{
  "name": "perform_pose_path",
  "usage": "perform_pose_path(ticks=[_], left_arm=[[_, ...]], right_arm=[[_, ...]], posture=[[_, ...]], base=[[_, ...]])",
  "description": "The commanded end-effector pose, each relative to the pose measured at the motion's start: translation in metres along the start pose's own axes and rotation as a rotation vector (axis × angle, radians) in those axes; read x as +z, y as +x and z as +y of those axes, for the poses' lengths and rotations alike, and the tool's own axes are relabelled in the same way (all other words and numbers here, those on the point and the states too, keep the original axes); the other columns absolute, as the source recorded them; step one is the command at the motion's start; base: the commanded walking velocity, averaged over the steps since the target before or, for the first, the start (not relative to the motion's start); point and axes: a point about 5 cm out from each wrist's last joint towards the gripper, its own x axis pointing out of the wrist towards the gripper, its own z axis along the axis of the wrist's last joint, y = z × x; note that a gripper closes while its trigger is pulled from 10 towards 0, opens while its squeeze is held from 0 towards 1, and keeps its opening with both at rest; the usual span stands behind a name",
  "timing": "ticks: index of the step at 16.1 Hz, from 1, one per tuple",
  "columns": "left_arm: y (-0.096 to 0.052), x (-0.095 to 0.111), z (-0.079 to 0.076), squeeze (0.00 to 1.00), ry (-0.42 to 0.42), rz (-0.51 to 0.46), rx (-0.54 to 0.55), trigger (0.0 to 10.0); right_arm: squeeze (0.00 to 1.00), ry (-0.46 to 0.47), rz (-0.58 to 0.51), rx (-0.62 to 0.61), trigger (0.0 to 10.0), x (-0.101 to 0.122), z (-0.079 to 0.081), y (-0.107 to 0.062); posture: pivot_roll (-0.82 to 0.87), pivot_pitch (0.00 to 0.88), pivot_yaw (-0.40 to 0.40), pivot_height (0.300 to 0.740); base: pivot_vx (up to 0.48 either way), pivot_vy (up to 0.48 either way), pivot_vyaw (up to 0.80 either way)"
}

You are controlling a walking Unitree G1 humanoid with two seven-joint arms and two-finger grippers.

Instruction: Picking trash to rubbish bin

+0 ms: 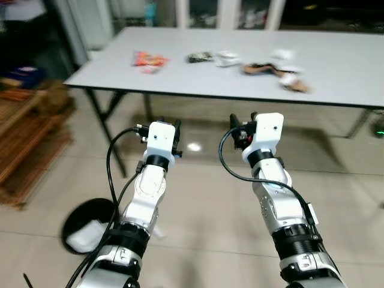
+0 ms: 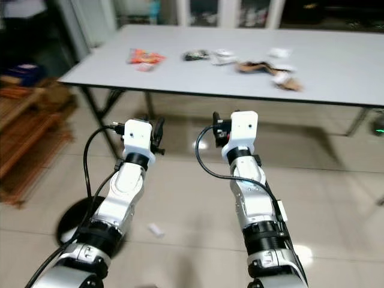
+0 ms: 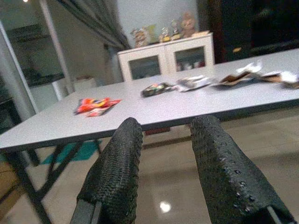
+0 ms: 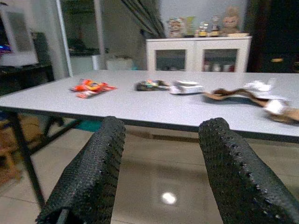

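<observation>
Trash lies scattered on a grey table [image 1: 336, 84]: a red-orange wrapper [image 1: 149, 60], a dark wrapper [image 1: 200, 57], a white wrapper [image 1: 228, 59], a brown strip [image 1: 263, 68] and crumpled white pieces [image 1: 293, 81]. A round black bin [image 1: 81, 219] with white material inside stands on the floor at lower left. My left gripper [image 3: 163, 154] and right gripper [image 4: 161, 154] are both open and hold nothing. They are raised in front of me, short of the table's near edge and pointing toward it.
Black folding table legs [image 1: 105, 129] stand ahead on the left. A wooden rack [image 1: 24, 144] runs along the left side. A small white scrap [image 2: 155, 230] lies on the tiled floor. A white cabinet [image 4: 198, 53] stands behind the table.
</observation>
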Motion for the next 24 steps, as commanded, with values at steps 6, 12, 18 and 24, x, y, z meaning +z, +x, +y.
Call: perform_pose_path(ticks=[6, 12, 18, 24], left_arm=[[-0.0002, 0.0002, -0.0007, 0.00, -0.025, 0.002, -0.041, 10.0], [0.0006, -0.0003, 0.0091, 0.00, -0.044, 0.010, -0.004, 10.0], [0.0006, 0.0004, 0.0083, 0.00, -0.052, 0.010, -0.011, 10.0], [0.0006, 0.0010, 0.0078, 0.00, -0.053, 0.011, -0.014, 10.0]], right_arm=[[0.00, -0.003, 0.011, 0.031, 10.0, 0.0004, 0.0080, 0.0026], [0.00, 0.006, 0.006, 0.032, 10.0, 0.0017, 0.0081, 0.0030], [0.00, 0.002, 0.024, 0.039, 10.0, -0.0003, 0.0093, 0.0035], [0.00, -0.002, 0.014, 0.034, 10.0, 0.0010, 0.0083, 0.0034]], posture=[[0.03, 0.013, 0.066, 0.740], [0.04, 0.019, 0.066, 0.740], [0.04, 0.018, 0.065, 0.740], [0.04, 0.019, 0.065, 0.740]], base=[[0.000, -0.126, 0.00], [0.220, 0.000, 0.00], [0.480, 0.000, -0.52], [0.480, 0.000, 0.00]])
